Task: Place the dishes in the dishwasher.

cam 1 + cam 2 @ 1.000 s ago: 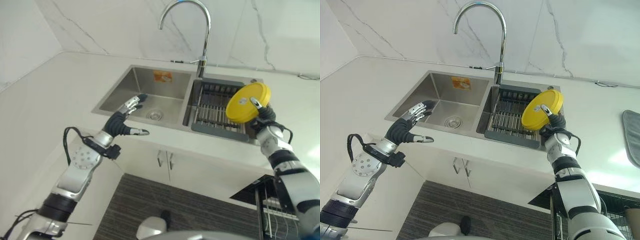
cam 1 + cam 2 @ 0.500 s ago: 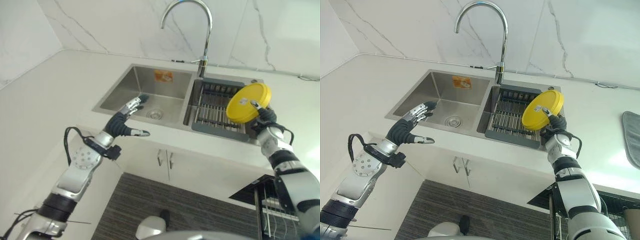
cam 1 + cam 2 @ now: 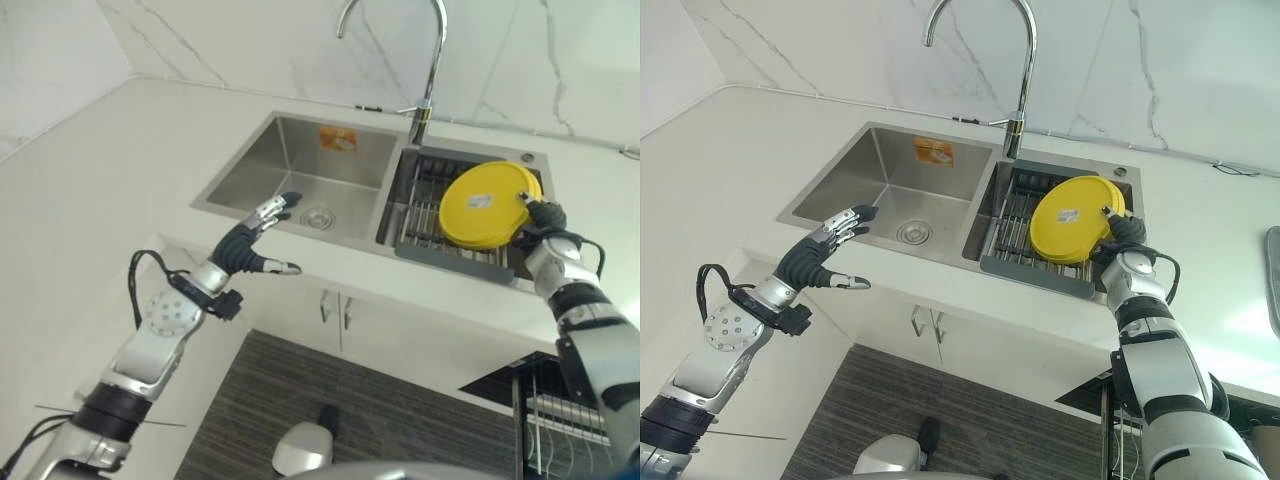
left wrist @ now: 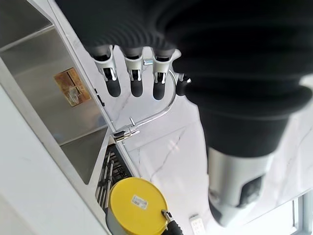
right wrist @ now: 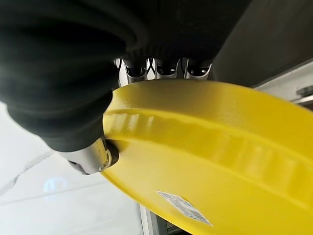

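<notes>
Both arms were silver-grey with black bands; each hand, left hand point(image 3: 243, 247) and right hand point(image 3: 543, 219), had a dark ribbed cover and silver, dark-tipped fingers.
</notes>
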